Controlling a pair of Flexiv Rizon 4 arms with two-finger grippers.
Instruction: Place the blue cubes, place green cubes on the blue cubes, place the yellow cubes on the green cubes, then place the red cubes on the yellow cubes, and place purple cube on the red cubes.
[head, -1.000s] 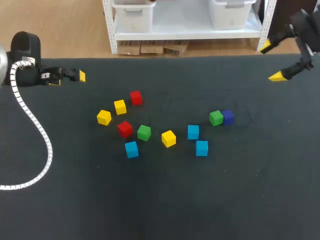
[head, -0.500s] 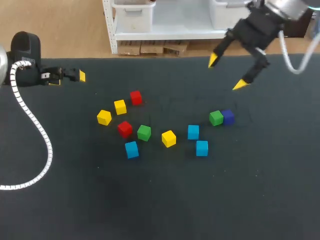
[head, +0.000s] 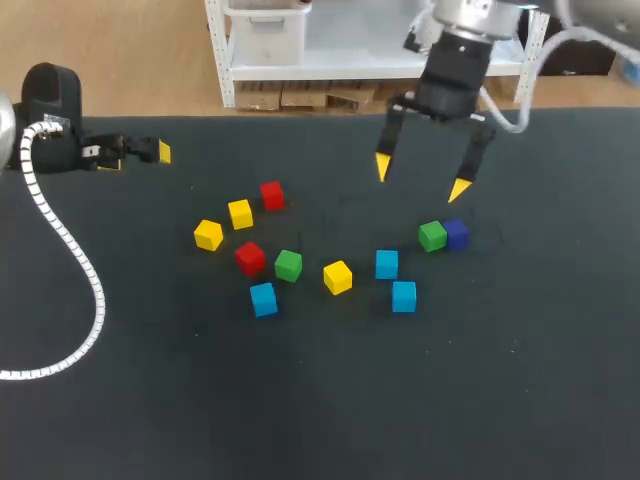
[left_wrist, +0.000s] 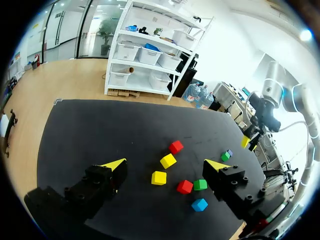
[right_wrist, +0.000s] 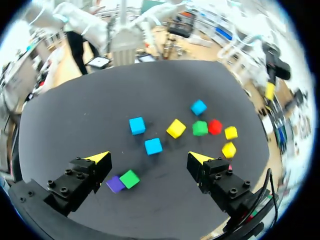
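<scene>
— Where is the right gripper (head: 421, 178)?
— Above the dark table (head: 320, 420), just behind the small purple cube (head: 457, 234). Its yellow-tipped fingers stand wide apart and hold nothing.
— And the purple one?
— It touches a green cube (head: 432, 236). Two light-blue cubes (head: 387, 264) lie near, in front of this pair. A third blue cube (head: 263, 298) lies further left among the other green cube (head: 288, 265), the red cubes (head: 249, 258) and the yellow cubes (head: 240, 213). None is stacked.
— The left gripper (left_wrist: 165, 163)?
— Its fingers are spread too and hold nothing. It is at the table's left side, well apart from the cubes.
</scene>
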